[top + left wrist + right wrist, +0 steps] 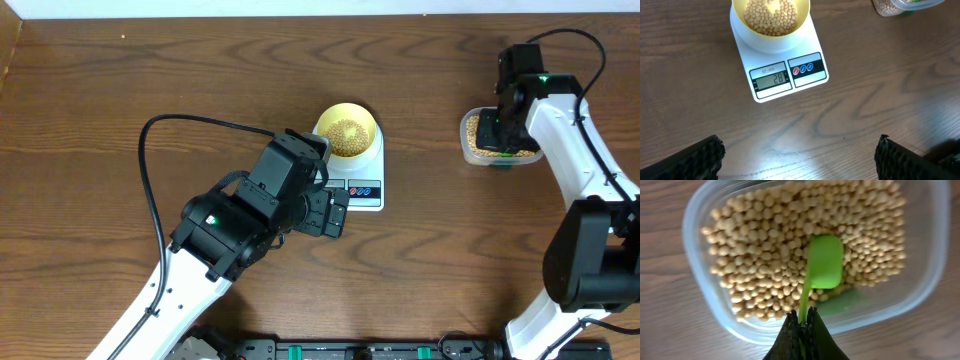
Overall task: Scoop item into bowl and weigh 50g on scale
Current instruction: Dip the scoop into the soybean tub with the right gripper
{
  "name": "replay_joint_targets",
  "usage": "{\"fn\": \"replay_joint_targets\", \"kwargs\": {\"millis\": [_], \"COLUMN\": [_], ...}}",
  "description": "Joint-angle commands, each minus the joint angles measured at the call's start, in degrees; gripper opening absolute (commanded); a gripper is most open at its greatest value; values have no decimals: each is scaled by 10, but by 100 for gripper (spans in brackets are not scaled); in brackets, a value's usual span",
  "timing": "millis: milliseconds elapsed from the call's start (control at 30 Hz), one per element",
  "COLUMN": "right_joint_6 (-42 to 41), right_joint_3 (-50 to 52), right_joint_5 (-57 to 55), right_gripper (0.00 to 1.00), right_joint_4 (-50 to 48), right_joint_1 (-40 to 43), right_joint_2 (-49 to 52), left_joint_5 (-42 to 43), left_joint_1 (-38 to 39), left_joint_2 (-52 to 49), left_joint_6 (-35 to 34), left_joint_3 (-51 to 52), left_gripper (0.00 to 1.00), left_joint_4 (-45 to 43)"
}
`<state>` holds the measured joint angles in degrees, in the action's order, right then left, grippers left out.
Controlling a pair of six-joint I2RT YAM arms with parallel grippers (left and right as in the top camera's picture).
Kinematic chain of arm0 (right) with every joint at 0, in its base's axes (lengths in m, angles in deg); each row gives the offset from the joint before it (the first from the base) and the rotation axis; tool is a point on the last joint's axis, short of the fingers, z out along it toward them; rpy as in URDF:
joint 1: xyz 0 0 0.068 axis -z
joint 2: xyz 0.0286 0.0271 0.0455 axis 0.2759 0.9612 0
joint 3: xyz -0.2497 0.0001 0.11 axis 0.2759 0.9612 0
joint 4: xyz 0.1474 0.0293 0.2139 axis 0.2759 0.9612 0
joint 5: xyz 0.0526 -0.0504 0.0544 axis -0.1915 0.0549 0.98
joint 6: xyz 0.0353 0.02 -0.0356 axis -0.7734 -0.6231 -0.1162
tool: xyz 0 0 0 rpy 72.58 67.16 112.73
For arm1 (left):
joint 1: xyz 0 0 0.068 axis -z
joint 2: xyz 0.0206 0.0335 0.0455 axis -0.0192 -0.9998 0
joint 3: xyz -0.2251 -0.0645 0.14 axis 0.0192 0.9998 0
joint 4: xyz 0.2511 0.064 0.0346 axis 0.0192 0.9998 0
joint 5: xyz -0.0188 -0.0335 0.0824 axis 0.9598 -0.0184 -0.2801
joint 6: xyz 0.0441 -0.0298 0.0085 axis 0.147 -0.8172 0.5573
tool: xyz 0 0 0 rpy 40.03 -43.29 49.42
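Dark brown wood-grain worktop (100,100), a pale patch of glare on it. Toward its right side, a clear rounded-rectangular plastic tub (932,240), standing upright. Inside, a green spoon (825,262): blade near the tub's middle, thin handle slanting to the near wall.

The bench (880,75) is grained wood with a soft sheen, the scale (812,42) smooth white plastic, the tub (700,275) clear glossy plastic, the spoon (825,262) matt green plastic, the beans (765,240) matt.

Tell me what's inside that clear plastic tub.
The clear plastic tub holds small round beige beans, with a green plastic spoon held there by my right gripper. The beans cover most of its floor.
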<state>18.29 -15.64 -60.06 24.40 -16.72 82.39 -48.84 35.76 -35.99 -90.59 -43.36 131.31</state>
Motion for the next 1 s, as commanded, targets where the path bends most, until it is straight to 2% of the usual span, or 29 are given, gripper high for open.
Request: {"fn": "replay_joint_targets", "kwargs": {"millis": [0, 600, 967], "right_joint_6": [4, 24, 30], "right_joint_3": [5, 4, 4], "right_joint_5": [99, 347, 391], "right_gripper": [1, 1, 1], "right_joint_4": [1, 2, 4], "right_joint_1": [20, 150, 187], "right_joint_2": [9, 9, 9], "left_joint_5": [-3, -3, -3], "left_joint_1": [-2, -2, -2], "left_joint_2": [2, 2, 2], "left_joint_6": [1, 1, 1], "left_joint_3": [-9, -9, -9], "left_gripper": [98, 98, 98], "left_joint_4": [2, 2, 2]}}
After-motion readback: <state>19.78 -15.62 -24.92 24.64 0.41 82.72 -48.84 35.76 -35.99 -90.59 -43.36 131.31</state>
